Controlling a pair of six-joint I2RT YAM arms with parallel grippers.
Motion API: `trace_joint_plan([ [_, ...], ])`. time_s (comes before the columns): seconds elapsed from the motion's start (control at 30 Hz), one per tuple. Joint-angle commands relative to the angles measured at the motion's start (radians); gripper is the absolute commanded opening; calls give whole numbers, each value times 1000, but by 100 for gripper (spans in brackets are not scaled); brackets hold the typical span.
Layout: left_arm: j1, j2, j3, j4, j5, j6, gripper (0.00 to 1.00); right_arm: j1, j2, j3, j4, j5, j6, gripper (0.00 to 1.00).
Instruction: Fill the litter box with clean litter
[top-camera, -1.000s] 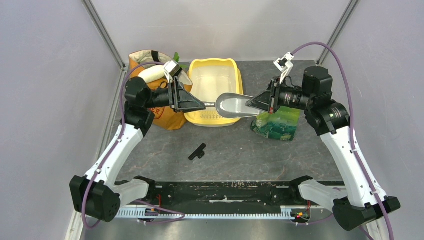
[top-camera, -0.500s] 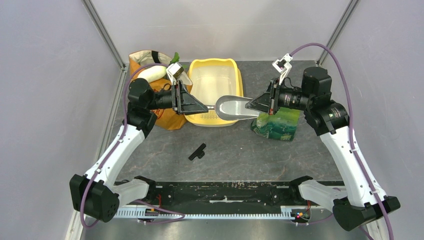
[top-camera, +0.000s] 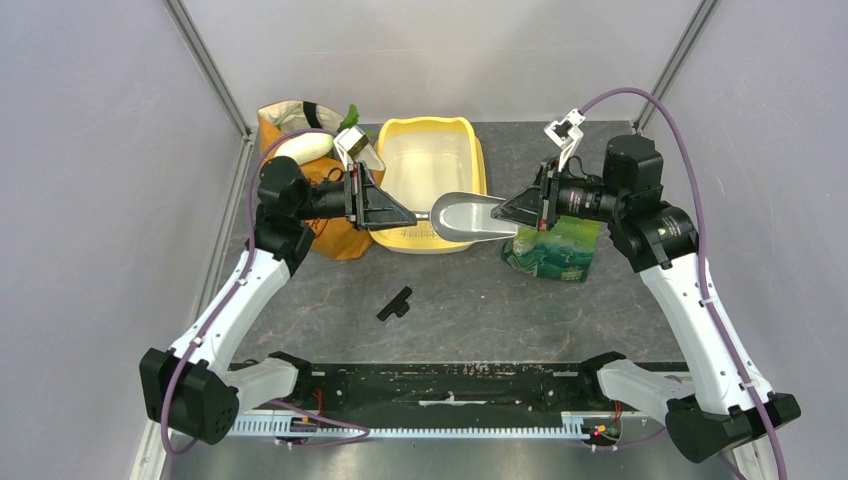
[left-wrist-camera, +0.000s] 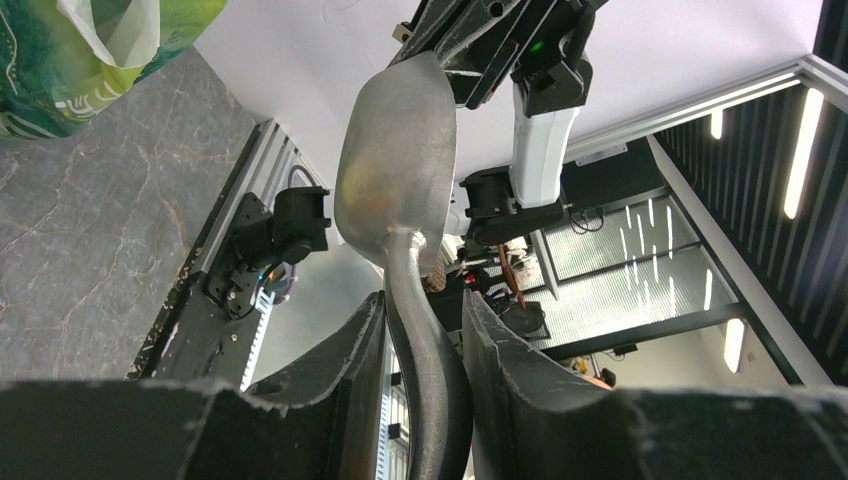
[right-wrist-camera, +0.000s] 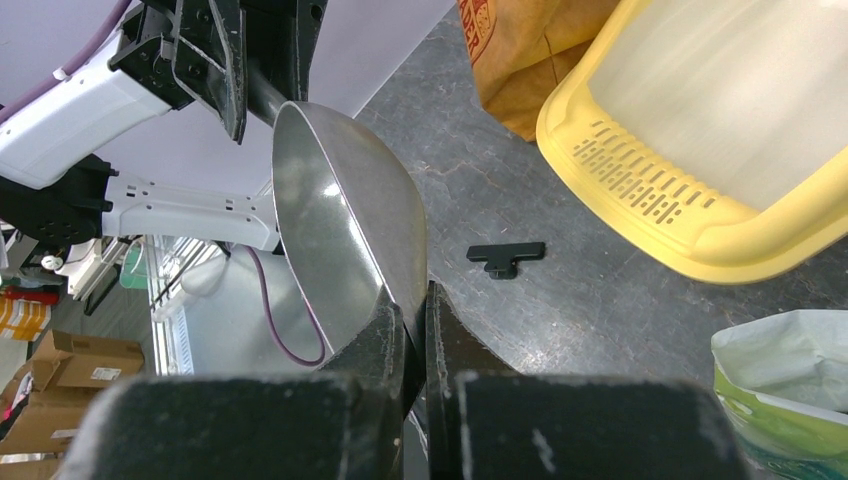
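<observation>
Pale panels wall in a dark grey, stone-patterned tabletop (top-camera: 480, 300). At its far middle sits the yellow rectangular plastic litter box (top-camera: 425, 123), between an orange paper grocery bag (top-camera: 335, 243) on its left and a green foil bag (top-camera: 560, 250) just beside its near right corner. The box looks like a light, stiff, smooth-walled tray that would probably slide if nudged. Its rolled rim would be the place to take hold. Its pale whitish basin appears bare, and the slotted strip lies at the near end. No clean litter shows in any view. Being loose grain, it would have to be scooped or poured rather than pinched. Over the box's near edge hangs a shiny silver-grey scoop (top-camera: 475, 215), empty and held at one end. The left gripper (top-camera: 405, 215) is part open around its handle, and the right gripper (top-camera: 515, 210) is closed on the bowl's front lip. A small black T-shaped piece (top-camera: 395, 303) lies on the table nearer the arms.
</observation>
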Motion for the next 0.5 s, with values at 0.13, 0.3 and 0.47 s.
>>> trace_joint_plan([
  [0.13, -6, -7, 9, 9, -20, 19, 45, -3, -16, 23, -49, -22, -54, 0],
  [0.3, -6, -7, 22, -49, -30, 59, 44, -3, -15, 30, -64, -4, -68, 0],
  [0.47, -8, -13, 28, -114, -42, 111, 36, -3, -9, 40, -82, 19, -75, 0],
])
